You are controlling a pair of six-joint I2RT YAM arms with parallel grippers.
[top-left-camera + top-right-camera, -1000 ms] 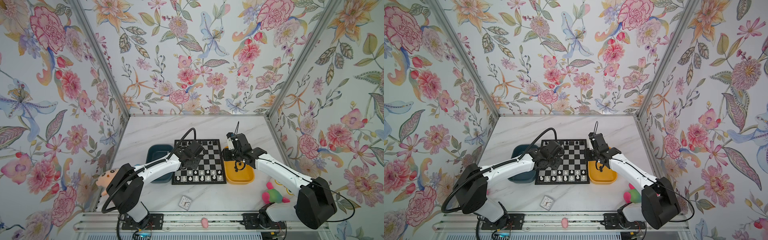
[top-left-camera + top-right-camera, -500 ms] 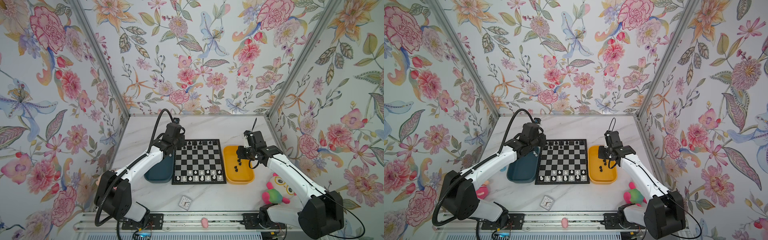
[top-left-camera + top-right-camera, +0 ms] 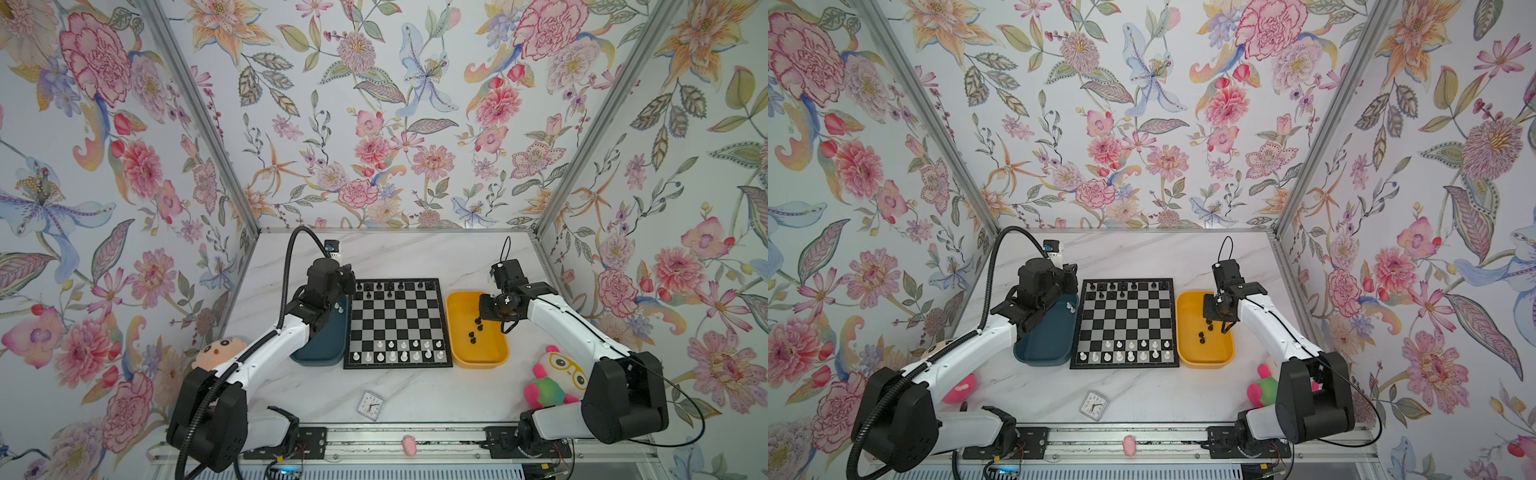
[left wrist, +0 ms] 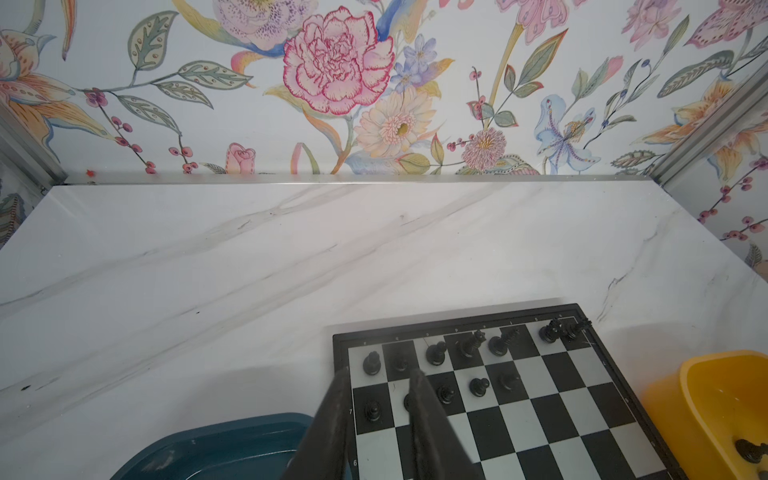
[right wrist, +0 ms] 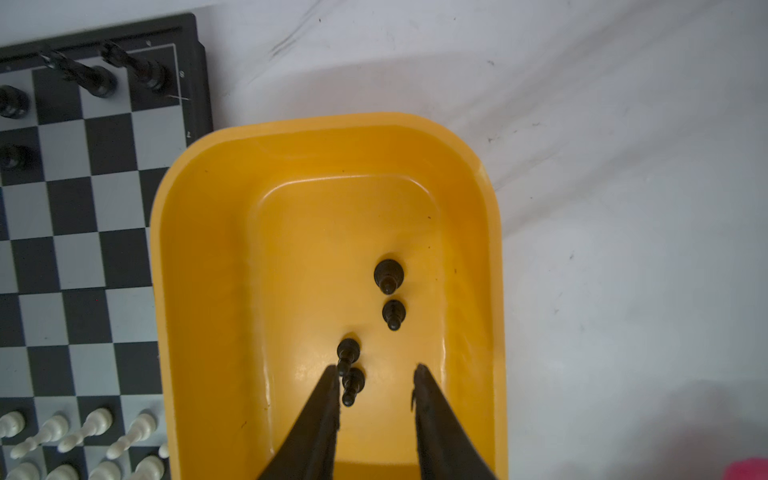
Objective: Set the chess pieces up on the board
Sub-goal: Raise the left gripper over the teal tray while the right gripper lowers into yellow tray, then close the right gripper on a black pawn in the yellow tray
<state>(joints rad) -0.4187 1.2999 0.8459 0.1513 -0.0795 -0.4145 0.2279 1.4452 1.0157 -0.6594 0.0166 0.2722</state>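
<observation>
The board (image 3: pixel 399 324) lies mid-table in both top views. Several white chess pieces (image 3: pixel 395 351) stand on its two near rows, and several black ones (image 4: pixel 469 345) on its two far rows. My left gripper (image 4: pixel 378 374) hovers open and empty over the board's far left corner, beside the dark teal tray (image 3: pixel 322 353), where white pieces (image 3: pixel 338 307) lie. My right gripper (image 5: pixel 376 370) hangs open above the yellow tray (image 5: pixel 199 257). Several black pawns (image 5: pixel 388 274) lie on the tray floor; one pawn (image 5: pixel 353 386) sits below the left finger, not gripped.
A small square clock (image 3: pixel 370 405) lies on the marble in front of the board. An orange-faced plush (image 3: pixel 216 351) sits near the left arm. A green and pink plush (image 3: pixel 552 382) sits near the right arm. The flowered walls close in at the back and on both sides.
My left gripper has swung from over the board's middle to its far left corner by the teal tray. My right gripper has moved from the board's right edge out over the yellow tray.
</observation>
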